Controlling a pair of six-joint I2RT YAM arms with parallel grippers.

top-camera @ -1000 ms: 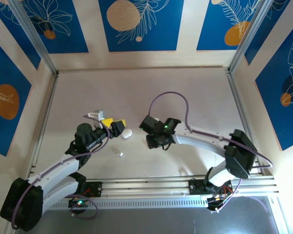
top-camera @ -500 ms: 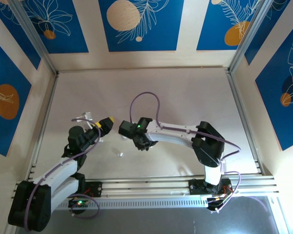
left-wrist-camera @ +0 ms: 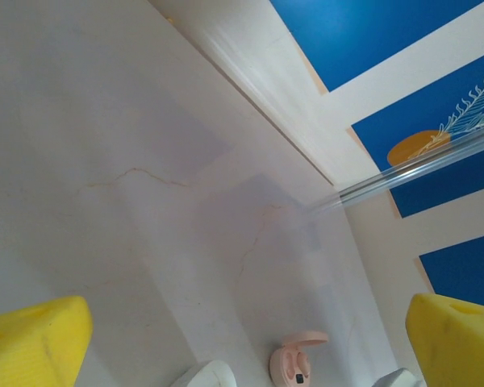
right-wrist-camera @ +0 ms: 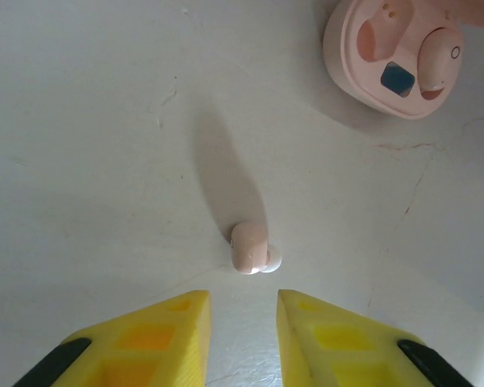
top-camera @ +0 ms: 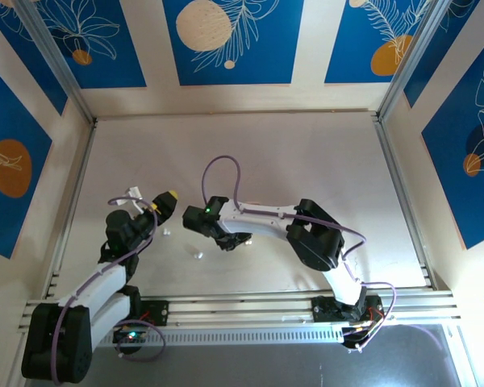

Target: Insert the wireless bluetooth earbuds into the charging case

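Note:
A pale pink earbud (right-wrist-camera: 250, 248) lies on the table just ahead of my right gripper (right-wrist-camera: 242, 322). Its yellow fingers stand a narrow gap apart, open, with nothing between them. The pink charging case (right-wrist-camera: 395, 56) lies open at the upper right with another pink earbud (right-wrist-camera: 440, 58) seated in it. In the top view my right gripper (top-camera: 232, 239) reaches left across the middle of the table, and a tiny white earbud (top-camera: 198, 255) lies near it. My left gripper (left-wrist-camera: 246, 322) is wide open and holds nothing, with the pink case (left-wrist-camera: 297, 363) showing low between its fingers.
A white case (left-wrist-camera: 206, 375) lies at the bottom edge of the left wrist view beside the pink one. The left gripper (top-camera: 168, 198) hangs left of the right wrist. Walls with metal posts (top-camera: 399, 89) fence the table, and a rail (top-camera: 242, 310) runs along the near edge.
My right arm has swung left across the table and its jaws have narrowed. The left arm has drawn back to the left, still wide open.

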